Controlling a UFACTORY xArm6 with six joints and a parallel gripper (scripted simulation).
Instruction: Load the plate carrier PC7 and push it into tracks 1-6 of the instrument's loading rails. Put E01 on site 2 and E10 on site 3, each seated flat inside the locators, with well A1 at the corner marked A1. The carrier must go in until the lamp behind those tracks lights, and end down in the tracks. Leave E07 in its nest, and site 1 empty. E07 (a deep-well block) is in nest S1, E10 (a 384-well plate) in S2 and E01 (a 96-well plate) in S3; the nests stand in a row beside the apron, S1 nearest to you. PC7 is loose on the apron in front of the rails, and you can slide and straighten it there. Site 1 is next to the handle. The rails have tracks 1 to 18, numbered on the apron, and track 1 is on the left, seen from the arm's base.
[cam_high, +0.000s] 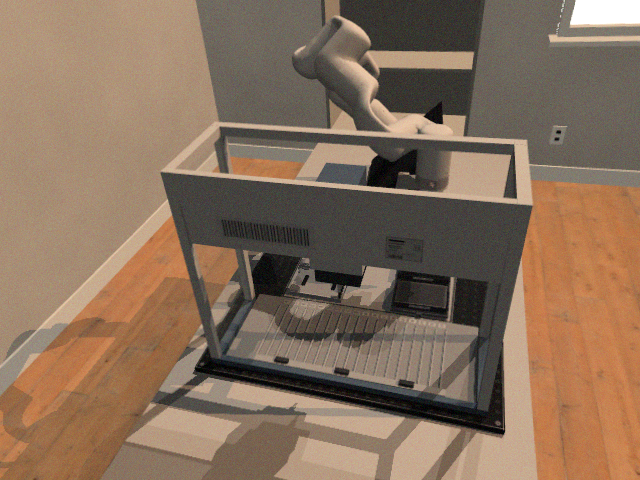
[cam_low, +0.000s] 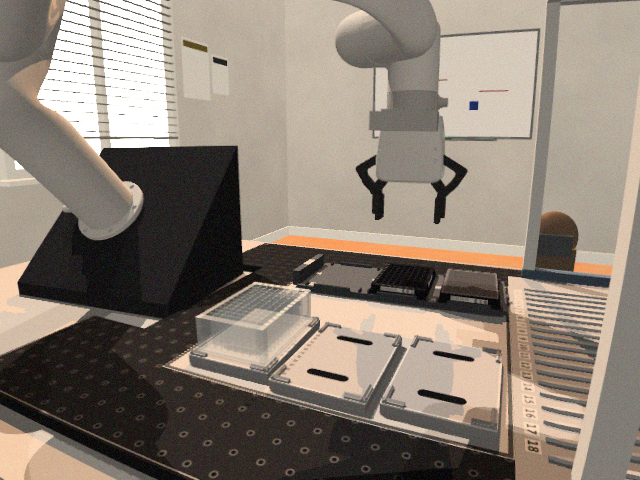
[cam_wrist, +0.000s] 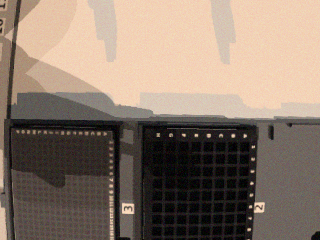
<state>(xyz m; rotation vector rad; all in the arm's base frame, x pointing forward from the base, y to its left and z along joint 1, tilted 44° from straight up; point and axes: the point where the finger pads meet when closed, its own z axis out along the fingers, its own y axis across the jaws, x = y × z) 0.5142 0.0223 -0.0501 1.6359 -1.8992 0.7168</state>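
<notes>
Carrier PC7 (cam_low: 356, 295) lies on the apron, its far end close to the rails (cam_high: 361, 346) (cam_low: 563, 330), handle (cam_low: 309, 266) away from them. Site 1 (cam_low: 341, 276) (cam_wrist: 290, 180) is empty. The black 96-well plate E01 (cam_low: 405, 277) (cam_wrist: 200, 185) is on site 2. The 384-well plate E10 (cam_low: 471, 283) (cam_wrist: 62, 200) (cam_high: 421, 294) is on site 3. Both look level; their A1 corners are at upper right in the wrist view, but the carrier's A1 marks are not readable. Clear block E07 (cam_low: 253, 320) stands in nest S1. My gripper (cam_low: 408, 219) is open and empty, well above the carrier.
Nests S2 (cam_low: 356, 361) and S3 (cam_low: 449, 374) are empty beside E07. The instrument housing (cam_high: 351, 217) stands over the rails, with upright posts at its corners. Small dark blocks (cam_high: 281, 359) (cam_high: 341, 370) (cam_high: 406, 383) sit at the rear of the tracks; none looks lit.
</notes>
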